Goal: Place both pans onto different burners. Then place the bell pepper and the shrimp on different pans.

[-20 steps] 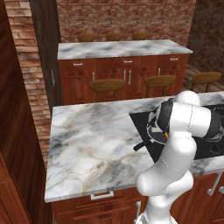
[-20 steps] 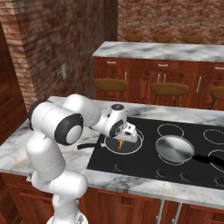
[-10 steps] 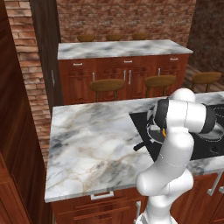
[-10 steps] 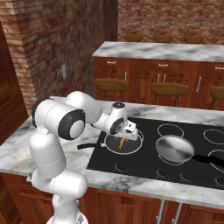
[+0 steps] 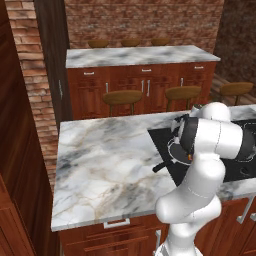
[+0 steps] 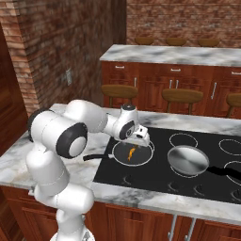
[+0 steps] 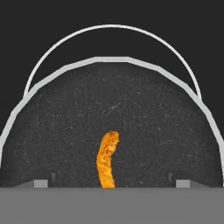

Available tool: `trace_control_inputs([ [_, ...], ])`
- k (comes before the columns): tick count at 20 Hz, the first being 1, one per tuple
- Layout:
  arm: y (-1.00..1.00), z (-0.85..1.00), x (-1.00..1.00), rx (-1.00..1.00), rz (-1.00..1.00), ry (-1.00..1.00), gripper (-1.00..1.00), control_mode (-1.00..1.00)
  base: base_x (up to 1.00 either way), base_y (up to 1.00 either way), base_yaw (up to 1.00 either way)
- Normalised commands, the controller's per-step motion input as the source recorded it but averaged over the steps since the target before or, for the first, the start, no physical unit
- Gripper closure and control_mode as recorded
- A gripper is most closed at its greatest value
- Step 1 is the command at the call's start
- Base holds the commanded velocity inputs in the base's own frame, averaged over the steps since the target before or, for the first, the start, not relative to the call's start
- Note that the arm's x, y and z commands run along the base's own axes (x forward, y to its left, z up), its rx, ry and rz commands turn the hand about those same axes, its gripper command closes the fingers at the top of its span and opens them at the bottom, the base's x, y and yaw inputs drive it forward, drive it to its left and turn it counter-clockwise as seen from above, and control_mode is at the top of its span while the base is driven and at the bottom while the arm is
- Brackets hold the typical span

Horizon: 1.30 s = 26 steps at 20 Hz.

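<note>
The shrimp (image 7: 107, 159) is seen in the hand view as a small, slightly curved, elongated orange piece with a rough, grainy surface. It is upright in the air above the speckled dark floor of the black pan (image 7: 131, 113), between the two finger tips (image 7: 40, 183) and apart from both. The gripper (image 7: 111, 183) is spread wide, with nothing held between its jaws. The pan's pale rim is seen as a faceted arc, and a thin white burner ring (image 7: 113, 27) shows just beyond it on the black glass.

In the right base view, the shrimp (image 6: 131, 153) is found above the black pan (image 6: 122, 154), which is set on the single burner at the left end of the cooktop (image 6: 160, 181). The gripper (image 6: 140, 142) hangs just above the pan. The pan's long black handle (image 6: 96, 156) points left, over the marble counter (image 6: 19, 155). The steel pan (image 6: 188, 159) is seated on a neighbouring burner to the right, well apart from the shrimp.
</note>
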Motion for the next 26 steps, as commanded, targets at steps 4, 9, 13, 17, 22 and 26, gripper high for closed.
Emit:
trace_control_inputs([
  [4, 0.04, 0.7, -0.34, 0.0, -0.02, -0.01, -1.0, -1.0, 0.0, 0.0, 0.0],
  [9, 0.18, 0.71, -0.32, 0.0, -0.01, 0.0, -1.0, -1.0, 0.0, 0.0, 0.0],
  [13, 0.29, 0.63, -0.28, 0.0, -0.03, 0.0, -1.0, -1.0, 0.0, 0.0, 0.0],
  [17, 0.29, 0.56, -0.41, 0.0, -0.05, 0.0, -1.0, -1.0, 0.0, 0.0, 0.0],
  [22, 0.15, 0.55, -0.47, 0.0, -0.03, 0.0, -1.0, -1.0, 0.0, 0.0, 0.0],
  [26, 0.15, 0.24, -0.45, 0.0, -0.03, 0.0, -1.0, -1.0, 0.0, 0.0, 0.0],
])
